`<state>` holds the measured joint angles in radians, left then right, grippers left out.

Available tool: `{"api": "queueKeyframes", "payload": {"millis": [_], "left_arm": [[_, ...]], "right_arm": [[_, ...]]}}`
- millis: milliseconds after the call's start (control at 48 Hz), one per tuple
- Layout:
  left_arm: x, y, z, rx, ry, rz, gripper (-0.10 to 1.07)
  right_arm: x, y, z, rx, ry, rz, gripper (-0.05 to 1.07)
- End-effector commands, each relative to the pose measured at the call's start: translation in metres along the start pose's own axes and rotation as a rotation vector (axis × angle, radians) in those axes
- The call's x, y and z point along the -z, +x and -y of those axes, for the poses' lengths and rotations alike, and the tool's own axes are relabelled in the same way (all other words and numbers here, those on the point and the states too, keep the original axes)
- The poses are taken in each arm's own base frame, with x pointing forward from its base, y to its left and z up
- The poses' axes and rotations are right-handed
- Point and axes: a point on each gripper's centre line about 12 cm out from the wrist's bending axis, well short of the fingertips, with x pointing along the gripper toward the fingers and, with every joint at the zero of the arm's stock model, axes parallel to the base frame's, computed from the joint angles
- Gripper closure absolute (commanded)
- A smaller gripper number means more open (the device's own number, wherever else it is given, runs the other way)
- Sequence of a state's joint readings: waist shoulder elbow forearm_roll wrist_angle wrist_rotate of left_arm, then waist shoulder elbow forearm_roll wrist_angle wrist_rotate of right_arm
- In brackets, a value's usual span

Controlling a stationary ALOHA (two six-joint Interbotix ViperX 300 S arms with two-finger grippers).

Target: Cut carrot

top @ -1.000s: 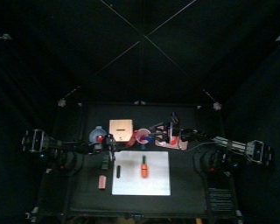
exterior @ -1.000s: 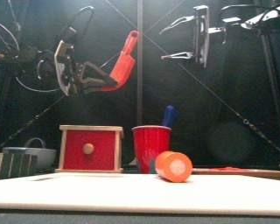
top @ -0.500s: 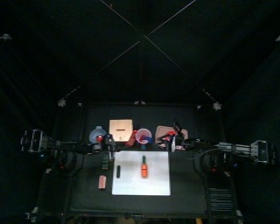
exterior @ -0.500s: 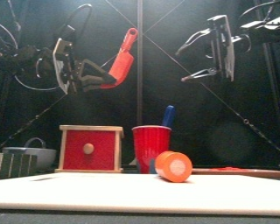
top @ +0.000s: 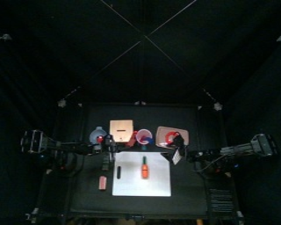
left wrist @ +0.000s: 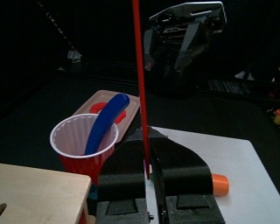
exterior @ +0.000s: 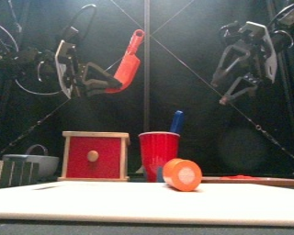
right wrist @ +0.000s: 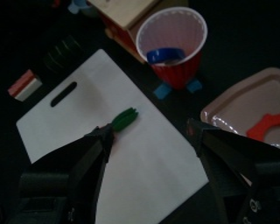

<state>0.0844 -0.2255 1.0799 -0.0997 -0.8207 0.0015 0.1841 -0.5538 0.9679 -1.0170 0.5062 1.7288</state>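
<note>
Two grippers hang above the table: the left gripper [exterior: 88, 83] clamps a red knife [exterior: 128, 60] (handle raised), the right gripper [exterior: 242, 64] gapes empty, while the carrot [top: 143, 166] lies on the white board [top: 157, 185].

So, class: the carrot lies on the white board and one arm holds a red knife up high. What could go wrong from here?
1. The carrot lies loose on the board. The right gripper, open, hangs high above, so the carrot may roll when cut.
2. The left gripper grips the knife by one end, so it might twist under pressure.
3. The red cup stands just behind and could be knocked.
</note>
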Motion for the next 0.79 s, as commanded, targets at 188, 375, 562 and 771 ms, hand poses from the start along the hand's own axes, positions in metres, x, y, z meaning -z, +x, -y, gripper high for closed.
{"api": "queueKeyframes", "payload": {"millis": [188, 375, 562, 771], "left_arm": [[-0.006, 0.001, 0.001, 0.002, -0.002, 0.024, 0.72], [-0.006, 0.001, 0.001, 0.001, -0.001, 0.026, 0.72], [-0.006, 0.001, 0.001, 0.003, 0.000, 0.026, 0.72], [-0.004, 0.000, 0.001, 0.003, -0.003, 0.020, 0.72]], "right_arm": [[0.024, 0.013, -0.014, 0.004, 0.096, -0.045, 0.05], [0.037, 0.016, -0.028, -0.048, 0.183, -0.074, 0.05], [0.042, 0.020, -0.030, -0.070, 0.221, -0.084, 0.05], [0.046, 0.022, -0.028, -0.084, 0.225, -0.101, 0.05]]}}
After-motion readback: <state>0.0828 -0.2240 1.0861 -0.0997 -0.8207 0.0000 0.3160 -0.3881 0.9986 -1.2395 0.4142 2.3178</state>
